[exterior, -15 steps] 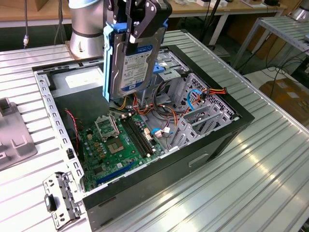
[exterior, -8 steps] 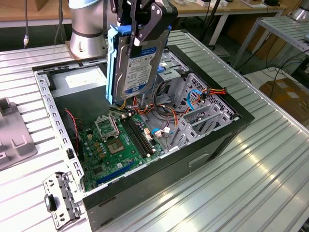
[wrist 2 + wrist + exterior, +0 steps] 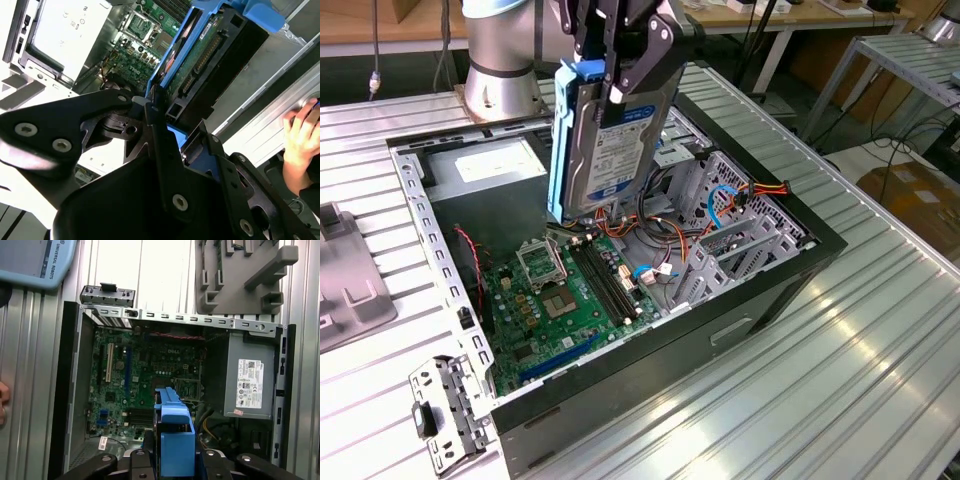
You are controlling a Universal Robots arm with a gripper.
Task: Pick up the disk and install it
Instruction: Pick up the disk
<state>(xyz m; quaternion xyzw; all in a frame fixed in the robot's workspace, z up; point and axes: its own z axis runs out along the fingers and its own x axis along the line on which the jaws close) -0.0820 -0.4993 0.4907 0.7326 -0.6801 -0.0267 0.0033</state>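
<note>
The disk (image 3: 610, 140), a silver hard drive with a white-and-blue label and blue side rails, hangs upright above the open computer case (image 3: 800, 262) in the exterior view. My gripper (image 3: 620, 75) is shut on its upper end, black fingers on both faces. In the second wrist view the disk (image 3: 200, 60) shows its green circuit-board side and blue rail beyond the black fingers (image 3: 160, 130). In the first wrist view the disk's blue rail (image 3: 175, 432) sits between the gripper's black links, above the green motherboard (image 3: 135, 385).
The case lies open on a ribbed metal table, with the grey power-supply box (image 3: 485, 165), the metal drive cage (image 3: 745, 245) and loose cables (image 3: 735, 200) inside. A grey foam tray (image 3: 345, 280) and a small bracket (image 3: 445, 415) lie beside it. A person's hand (image 3: 302, 135) rests near the case.
</note>
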